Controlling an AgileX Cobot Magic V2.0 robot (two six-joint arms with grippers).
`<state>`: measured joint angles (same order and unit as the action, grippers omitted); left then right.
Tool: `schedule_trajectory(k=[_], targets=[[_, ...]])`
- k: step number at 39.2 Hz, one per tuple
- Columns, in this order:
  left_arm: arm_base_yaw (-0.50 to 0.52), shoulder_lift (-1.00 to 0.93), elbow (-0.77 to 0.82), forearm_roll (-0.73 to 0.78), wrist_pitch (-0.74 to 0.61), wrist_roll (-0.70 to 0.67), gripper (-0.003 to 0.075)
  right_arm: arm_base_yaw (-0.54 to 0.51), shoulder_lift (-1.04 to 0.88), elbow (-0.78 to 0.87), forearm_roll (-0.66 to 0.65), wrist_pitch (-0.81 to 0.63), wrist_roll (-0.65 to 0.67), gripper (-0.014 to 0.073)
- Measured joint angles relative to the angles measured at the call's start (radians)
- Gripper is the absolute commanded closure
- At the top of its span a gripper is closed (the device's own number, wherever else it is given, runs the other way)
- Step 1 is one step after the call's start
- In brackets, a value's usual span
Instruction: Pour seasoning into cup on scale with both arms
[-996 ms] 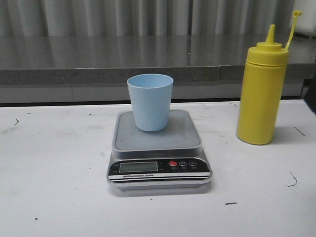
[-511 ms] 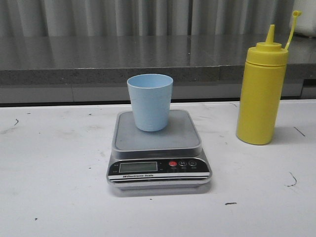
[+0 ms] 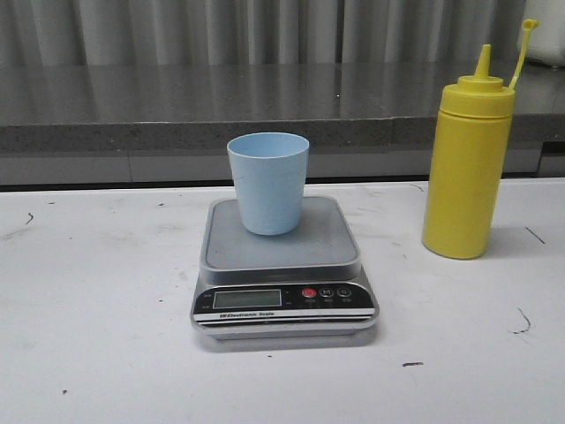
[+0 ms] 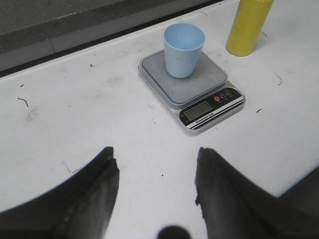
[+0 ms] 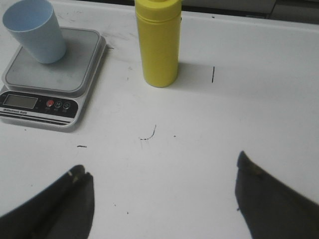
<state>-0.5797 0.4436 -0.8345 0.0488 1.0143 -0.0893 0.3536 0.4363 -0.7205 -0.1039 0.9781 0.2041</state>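
From my front camera I see the scale (image 3: 284, 274) sitting centre frame on the white table (image 3: 97, 336), its display and buttons facing me. The cup (image 3: 268, 181) stands upright on the steel platform, toward the platform's far side, mouth open. The seasoning bottle (image 3: 468, 168) stands upright at the right of the frame, well apart from the scale, with its small cap (image 3: 530, 25) off the nozzle and poking up on the tether strap beside it.

Neither arm shows in the front view. On the left wrist camera, the left gripper (image 4: 155, 191) hangs above bare table with its fingers spread partway and nothing between them — scale and cup sit in the upper middle of that picture, the bottle's lower body in the upper right corner. On the right wrist camera, the right gripper (image 5: 164, 196) is likewise spread apart over empty tabletop — the bottle appears at upper centre, scale and cup at upper left.
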Motion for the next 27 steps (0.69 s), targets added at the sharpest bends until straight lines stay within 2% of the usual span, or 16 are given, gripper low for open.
schedule_trajectory(k=[4,9,13,18,20,22,27], targets=[[0.0,0.0,0.0,0.0,-0.002,0.0,0.0364,0.0,0.0,0.0,0.0,0.0,-0.007,0.0121],[0.0,0.0,0.0,0.0,-0.002,0.0,0.0391,0.0,0.0,0.0,0.0,0.0,-0.008,0.0347],[0.0,0.0,0.0,0.0,-0.002,0.0,0.0484,0.0,0.0,0.0,0.0,0.002,-0.008,0.0511],[0.0,0.0,0.0,0.0,-0.002,0.0,0.0641,0.0,0.0,0.0,0.0,0.002,-0.008,0.0663],[0.0,0.0,0.0,0.0,-0.002,0.0,0.0699,0.0,0.0,0.0,0.0,0.002,-0.008,0.0711],[0.0,0.0,0.0,0.0,-0.002,0.0,0.0739,0.0,0.0,0.0,0.0,0.002,-0.008,0.0713],[0.0,0.0,0.0,0.0,-0.002,0.0,0.074,0.0,0.0,0.0,0.0,0.002,-0.008,0.0717]])
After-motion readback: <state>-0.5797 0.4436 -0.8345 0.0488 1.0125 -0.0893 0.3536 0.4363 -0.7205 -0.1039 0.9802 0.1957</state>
